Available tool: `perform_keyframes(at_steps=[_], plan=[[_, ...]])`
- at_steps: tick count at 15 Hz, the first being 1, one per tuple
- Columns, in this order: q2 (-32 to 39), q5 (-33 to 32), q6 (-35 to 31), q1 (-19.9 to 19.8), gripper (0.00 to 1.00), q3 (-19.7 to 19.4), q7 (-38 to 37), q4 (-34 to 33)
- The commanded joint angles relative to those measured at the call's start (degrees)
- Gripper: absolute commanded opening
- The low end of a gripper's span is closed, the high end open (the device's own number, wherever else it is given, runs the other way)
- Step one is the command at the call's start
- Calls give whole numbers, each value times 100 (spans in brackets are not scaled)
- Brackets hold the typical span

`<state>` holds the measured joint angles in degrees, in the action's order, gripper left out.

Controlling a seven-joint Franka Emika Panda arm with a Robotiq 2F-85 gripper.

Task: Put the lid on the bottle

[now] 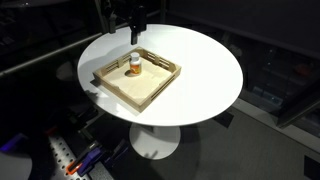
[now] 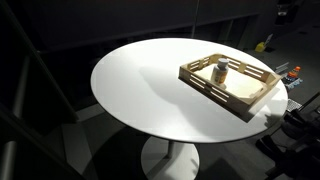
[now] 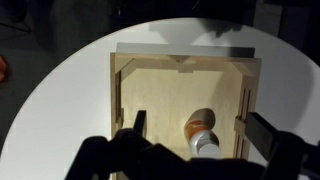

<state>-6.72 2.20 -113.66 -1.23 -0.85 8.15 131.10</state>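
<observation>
hand [image 1: 137,42] hangs straight down above the bottle [image 1: 134,66] in the tray [image 1: 146,90], fingers [image 3: 139,124] spread wide.

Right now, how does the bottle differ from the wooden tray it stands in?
Size: the bottle is tiny; the wooden tray is far wider. Pose: the bottle stands upright; the tray lies flat. Look: the bottle is a cylinder, amber-orange below and whitish on top; the tray is pale, rectangular, with slotted walls. Both sit on the round white table, the bottle inside the tray.
</observation>
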Motion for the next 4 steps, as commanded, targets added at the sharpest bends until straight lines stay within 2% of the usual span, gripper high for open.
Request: perform_keyframes(at_steps=[1, 4], plan=[[-90, -3, 45, 16, 100, -47, -9, 36], [-212, -4, 61, 8, 100, -67, -17, 121]])
